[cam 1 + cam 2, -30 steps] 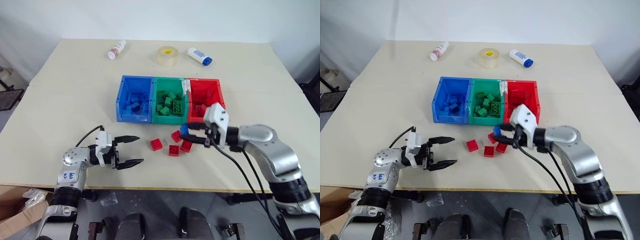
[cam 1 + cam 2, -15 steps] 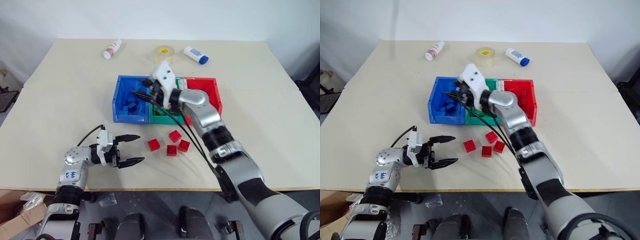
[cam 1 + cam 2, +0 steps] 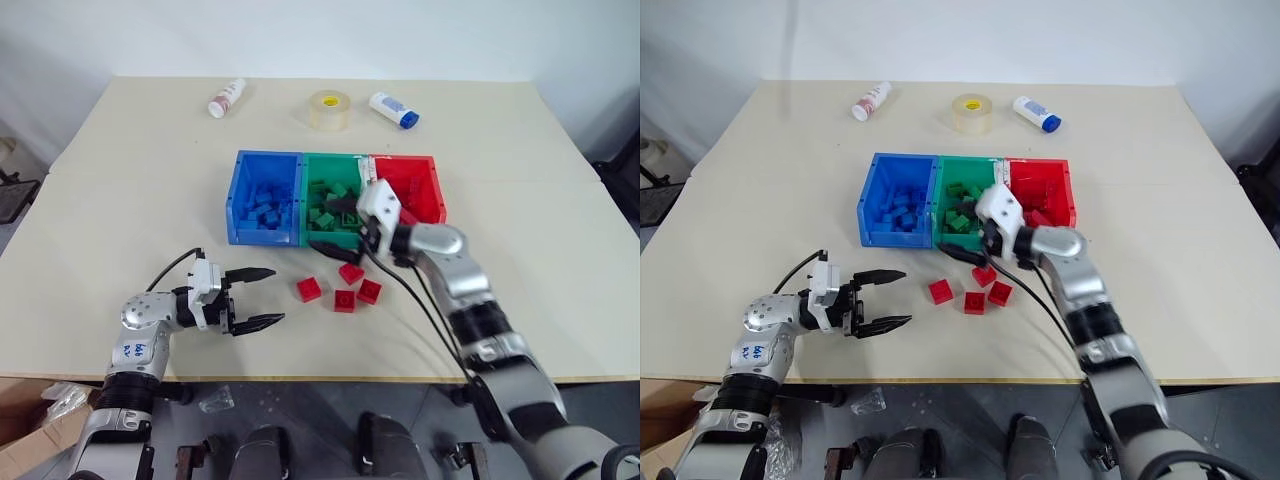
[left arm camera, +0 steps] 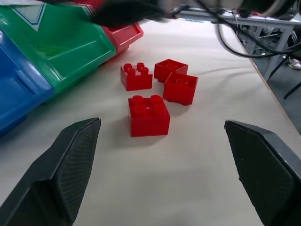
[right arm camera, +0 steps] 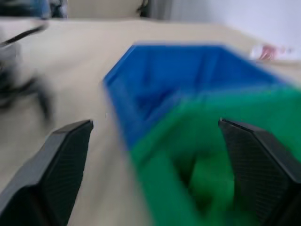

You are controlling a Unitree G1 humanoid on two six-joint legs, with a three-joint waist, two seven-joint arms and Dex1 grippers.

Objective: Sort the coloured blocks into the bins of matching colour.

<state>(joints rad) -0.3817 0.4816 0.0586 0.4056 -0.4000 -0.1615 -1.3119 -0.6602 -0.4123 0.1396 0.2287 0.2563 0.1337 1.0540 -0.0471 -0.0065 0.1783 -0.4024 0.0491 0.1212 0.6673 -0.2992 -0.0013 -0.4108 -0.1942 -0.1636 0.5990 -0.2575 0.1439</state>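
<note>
Your right gripper (image 3: 338, 232) has swung back from the blue bin (image 3: 265, 196) and now hangs with fingers spread, empty, over the green bin's (image 3: 335, 205) front edge. Beside those sits the red bin (image 3: 412, 186). Your left gripper (image 3: 258, 297) rests spread nearby. Four red blocks (image 3: 342, 286) lie on the table (image 3: 120, 200) before the bins.

Four red blocks (image 3: 343, 286) on the table before the filled blue-green-red bins (image 3: 335, 197).

R wrist view blurred: blue bin (image 5: 188, 80) & green bin (image 5: 211, 155) smeared. Green bin's front wall partly hidden behind R gripper (image 3: 340, 232).
</note>
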